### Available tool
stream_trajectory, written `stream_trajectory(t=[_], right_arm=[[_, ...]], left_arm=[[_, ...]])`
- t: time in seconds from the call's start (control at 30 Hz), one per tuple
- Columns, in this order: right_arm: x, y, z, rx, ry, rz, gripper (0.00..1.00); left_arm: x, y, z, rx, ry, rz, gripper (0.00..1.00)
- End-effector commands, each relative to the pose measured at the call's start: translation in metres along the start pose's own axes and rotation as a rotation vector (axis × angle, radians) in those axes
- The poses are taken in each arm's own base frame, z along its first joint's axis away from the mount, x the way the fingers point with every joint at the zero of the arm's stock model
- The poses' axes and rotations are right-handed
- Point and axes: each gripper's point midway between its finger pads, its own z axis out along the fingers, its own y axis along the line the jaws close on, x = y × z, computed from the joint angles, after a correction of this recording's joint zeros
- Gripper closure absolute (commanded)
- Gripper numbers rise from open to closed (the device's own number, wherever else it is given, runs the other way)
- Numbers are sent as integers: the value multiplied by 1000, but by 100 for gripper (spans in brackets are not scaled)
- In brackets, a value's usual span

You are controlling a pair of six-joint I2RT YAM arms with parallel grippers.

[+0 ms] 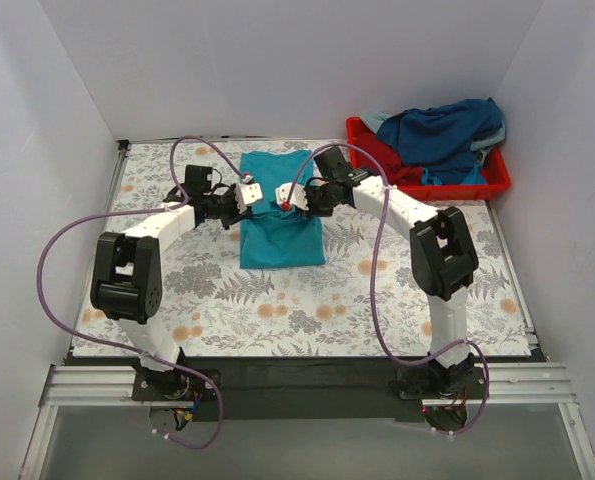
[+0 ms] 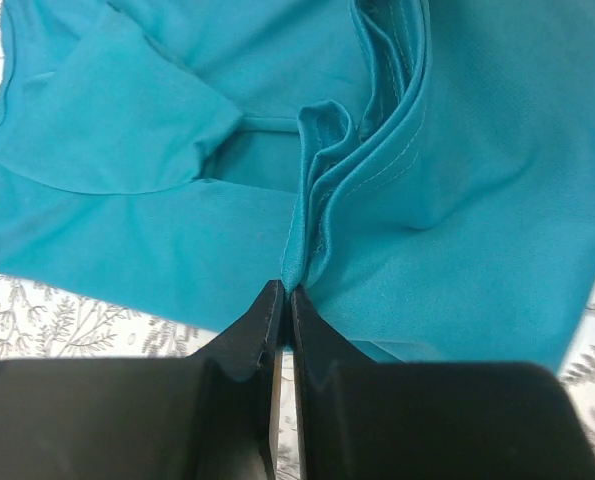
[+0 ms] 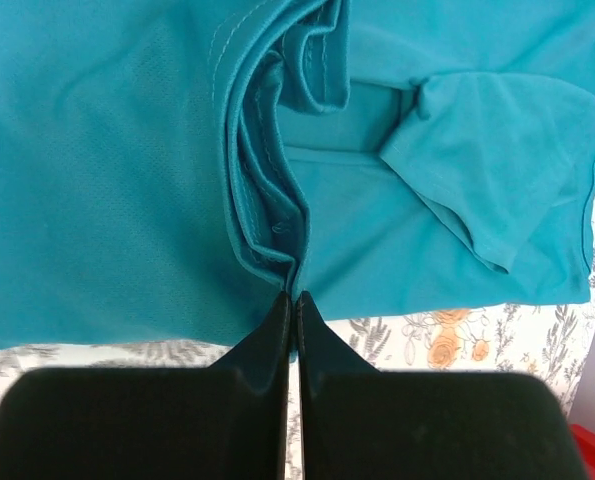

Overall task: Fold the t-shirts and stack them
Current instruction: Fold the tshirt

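Note:
A teal-turquoise t-shirt (image 1: pixel 280 228) lies on the floral table in the middle, partly folded. My left gripper (image 1: pixel 247 197) is shut on a bunched fold at its left edge (image 2: pixel 317 225). My right gripper (image 1: pixel 289 200) is shut on a bunched fold at its right side (image 3: pixel 267 215). Both pinch the cloth a little above the table. A sleeve shows in the left wrist view (image 2: pixel 117 120) and in the right wrist view (image 3: pixel 487 150). More shirts, navy blue (image 1: pixel 442 130), red and teal, lie heaped in the red tray (image 1: pixel 497 185) at the back right.
The floral tablecloth (image 1: pixel 277 310) covers the table. White walls close in on the left, back and right. Purple cables (image 1: pixel 57 260) loop over both arms.

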Motion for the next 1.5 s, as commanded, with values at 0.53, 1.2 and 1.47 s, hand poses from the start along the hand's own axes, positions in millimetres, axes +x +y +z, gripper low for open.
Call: stream_trajectory(t=[0.53, 1.2, 1.47], right_arm=[[37, -62, 34, 89, 33, -62, 99], [-1, -50, -46, 150, -20, 88, 55], [-9, 57, -22, -96, -41, 88, 69]], left_arm=[[27, 61, 24, -117, 26, 22, 100], [-4, 57, -31, -201, -43, -251, 55], [3, -58, -32, 44, -55, -178, 54]])
